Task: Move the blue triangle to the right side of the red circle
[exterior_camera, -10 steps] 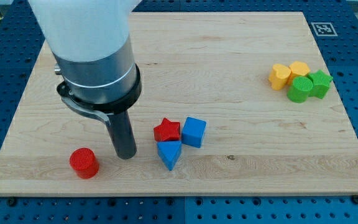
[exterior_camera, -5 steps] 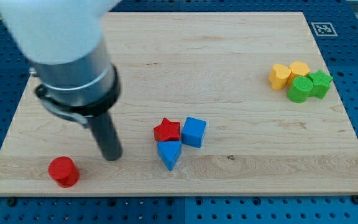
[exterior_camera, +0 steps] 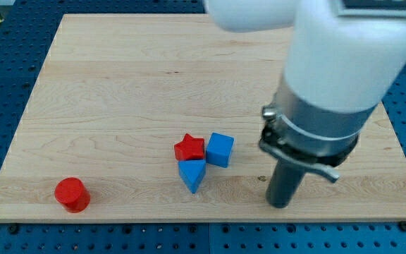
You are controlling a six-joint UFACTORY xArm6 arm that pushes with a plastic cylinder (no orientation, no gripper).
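The blue triangle [exterior_camera: 192,174] lies near the board's bottom middle, touching the red star [exterior_camera: 189,148] above it. A blue cube [exterior_camera: 220,149] sits just right of the star. The red circle [exterior_camera: 71,194] stands at the board's bottom left, far left of the triangle. My tip [exterior_camera: 280,204] rests on the board to the right of the blue triangle, apart from it, near the bottom edge.
The wooden board [exterior_camera: 118,85] lies on a blue perforated table. The arm's large white and grey body [exterior_camera: 330,92] covers the board's right side and hides whatever lies there.
The tip has jumped from left of the red star and blue triangle to their right side. The red circle slid left earlier and now rests. The yellow and green blocks are now hidden.
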